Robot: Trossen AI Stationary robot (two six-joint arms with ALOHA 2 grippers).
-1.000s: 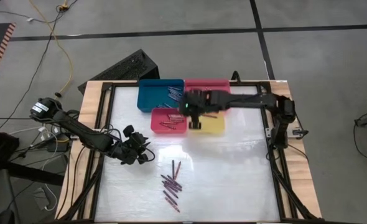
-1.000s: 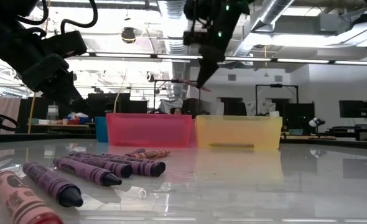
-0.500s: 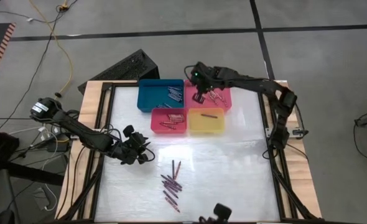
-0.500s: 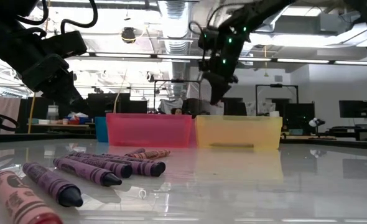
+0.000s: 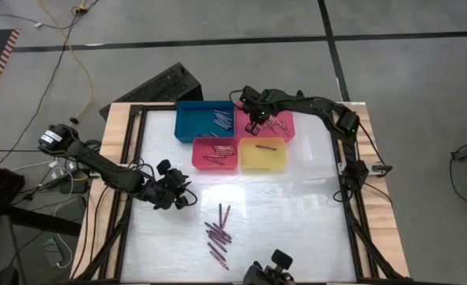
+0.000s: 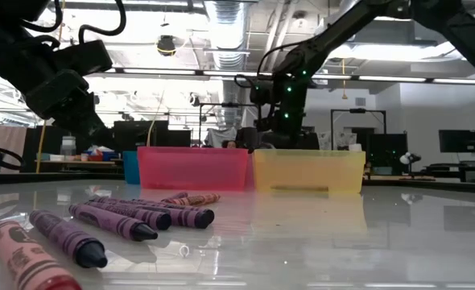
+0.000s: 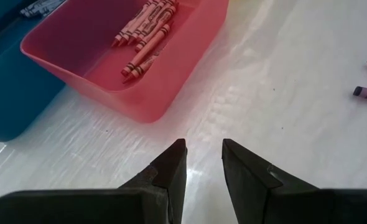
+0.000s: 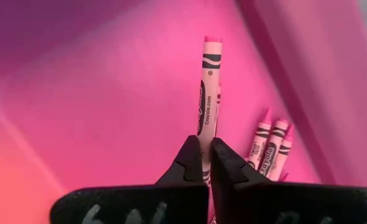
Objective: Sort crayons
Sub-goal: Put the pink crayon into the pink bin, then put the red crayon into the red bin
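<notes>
Right under my right gripper (image 8: 206, 163) sits the pink tray (image 5: 285, 127), and my fingers are squeezed shut on one pink crayon (image 8: 206, 87). It points out ahead of the fingertips, down toward the tray floor. A few more pink crayons (image 8: 267, 146) already lie in the tray, just off to one side of my grip. I think this one is about to join them, but I have not let go yet.

From above, the other trays look partly filled too. The blue tray (image 5: 187, 119) next to my right gripper has pale blue crayons (image 5: 218, 120) in it. The red tray (image 5: 198, 158) holds red crayons (image 5: 216, 152). The yellow tray (image 5: 271, 161) has one crayon (image 5: 259, 146) lying in it.

My left gripper (image 7: 202, 163) waits low over the table with its fingers a little apart and nothing between them. The red tray is just ahead of it, and the loose pile (image 5: 218, 231) is off to its side. That pile is mostly purple crayons, about a dozen I would guess, lying on the table (image 5: 297, 229) well away from all the trays.

So I judge the job is more than half done. The pile is what is left.
</notes>
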